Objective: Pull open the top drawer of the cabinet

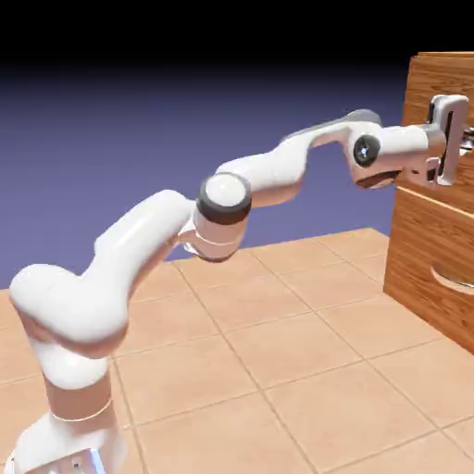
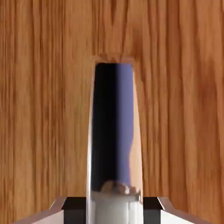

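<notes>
Tan floor tiles (image 1: 305, 361) spread under a blue-violet backdrop, with the cabinet (image 1: 428, 245) cut off by the exterior view's right edge. Only a strip of the top drawer (image 1: 428, 93) shows there, and its handle (image 2: 114, 140) is hidden behind the white hand. The hand view fills with that drawer's wood grain and shows what the other view cannot: the silver bar running up the middle, mirror-bright, reflecting dark and violet. The gripper (image 1: 463, 139) is clamped narrow on this handle, a grey fingertip (image 2: 65, 205) pressed at each side along the bottom edge. Below, the curved handle (image 1: 455, 278) of the lower drawer is partly cropped. Open floor lies left of the cabinet, crossed above by the arm (image 1: 231, 199).
</notes>
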Controlling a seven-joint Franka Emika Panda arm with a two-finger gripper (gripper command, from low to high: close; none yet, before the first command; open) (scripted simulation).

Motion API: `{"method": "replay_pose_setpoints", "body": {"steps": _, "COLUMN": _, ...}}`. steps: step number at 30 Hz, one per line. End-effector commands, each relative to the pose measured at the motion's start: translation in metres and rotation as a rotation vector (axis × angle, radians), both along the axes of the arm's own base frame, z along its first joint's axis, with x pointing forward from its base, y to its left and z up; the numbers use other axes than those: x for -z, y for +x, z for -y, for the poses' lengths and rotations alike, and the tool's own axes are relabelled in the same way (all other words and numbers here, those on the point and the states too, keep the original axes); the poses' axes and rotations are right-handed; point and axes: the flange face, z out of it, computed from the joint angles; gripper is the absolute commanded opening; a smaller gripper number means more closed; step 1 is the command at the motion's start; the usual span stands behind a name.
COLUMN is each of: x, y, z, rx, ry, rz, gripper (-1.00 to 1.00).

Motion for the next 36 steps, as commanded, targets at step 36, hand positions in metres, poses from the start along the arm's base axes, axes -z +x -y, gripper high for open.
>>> {"method": "replay_pose_setpoints", "body": {"steps": 36, "x": 0.001, "y": -0.205, "z": 0.000, "rx": -0.001, "ry": 0.000, "rz": -0.001, "gripper": -1.00}}
